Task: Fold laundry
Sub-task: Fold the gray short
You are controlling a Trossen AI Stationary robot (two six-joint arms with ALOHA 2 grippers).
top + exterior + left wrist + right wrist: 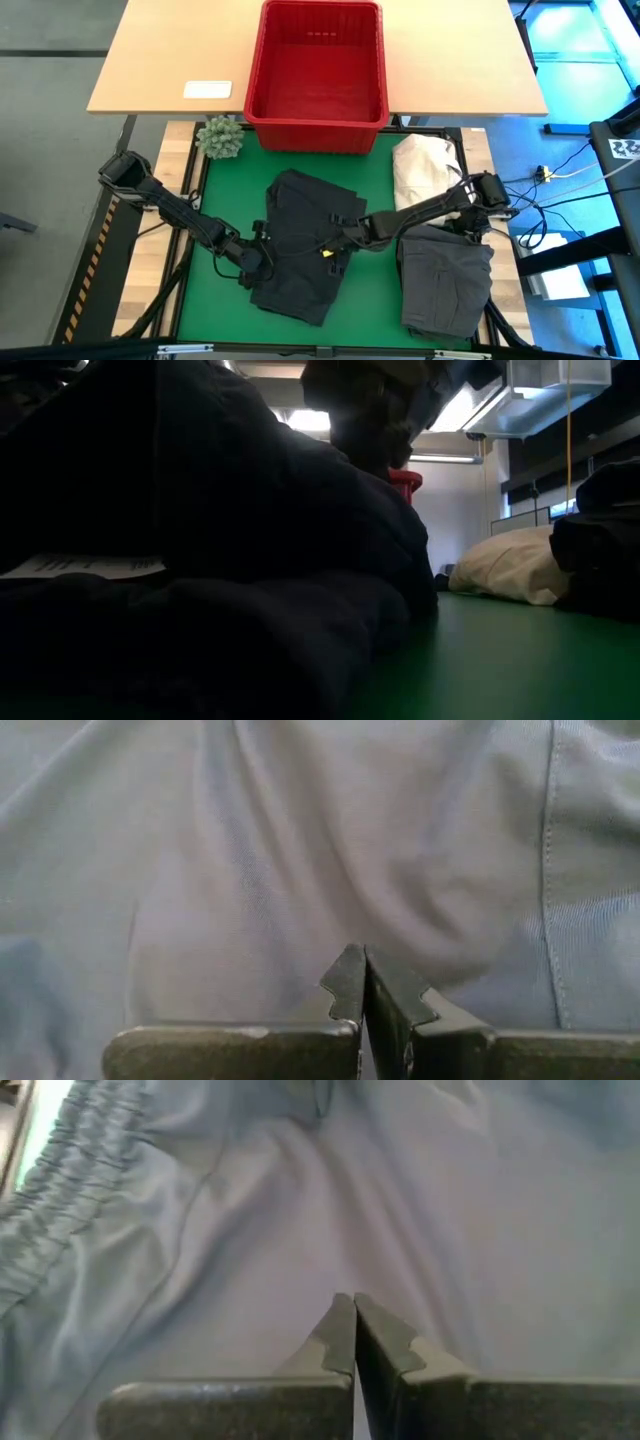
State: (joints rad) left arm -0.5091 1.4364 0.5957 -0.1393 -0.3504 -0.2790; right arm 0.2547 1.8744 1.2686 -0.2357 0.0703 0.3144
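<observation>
A black garment (305, 245) lies folded in the middle of the green mat (375, 300). In the low view it fills the foreground (200, 560) and shows a white label (85, 567). My left gripper (255, 265) is at the garment's left edge and is shut. My right gripper (335, 247) is over its right part, also shut, with no cloth between its fingers. A folded dark grey garment (445, 280) lies flat at the mat's near right. My left gripper is shut over the black garment's cloth (350, 935), coming slanting down from the table's left. Creases run through the cloth below the fingertips; whether there is any cloth between the two fingers, edge or fold, one layer or several, I cannot tell. The garment lies on the mat. My right gripper is shut and empty above the garment's cloth (345, 1280), slanting down from the table's right. Creases run toward the fingertips, and a gathered elastic band (70, 1190) lies off to one side. The number of layers does not show.
A red plastic basket (250, 100) stands on the wooden table beyond the mat's far edge. A small green plant (221, 138) sits at the far left and a cream-white cloth heap (425, 170) at the far right. Bare mat (225, 200) shows beside the garment.
</observation>
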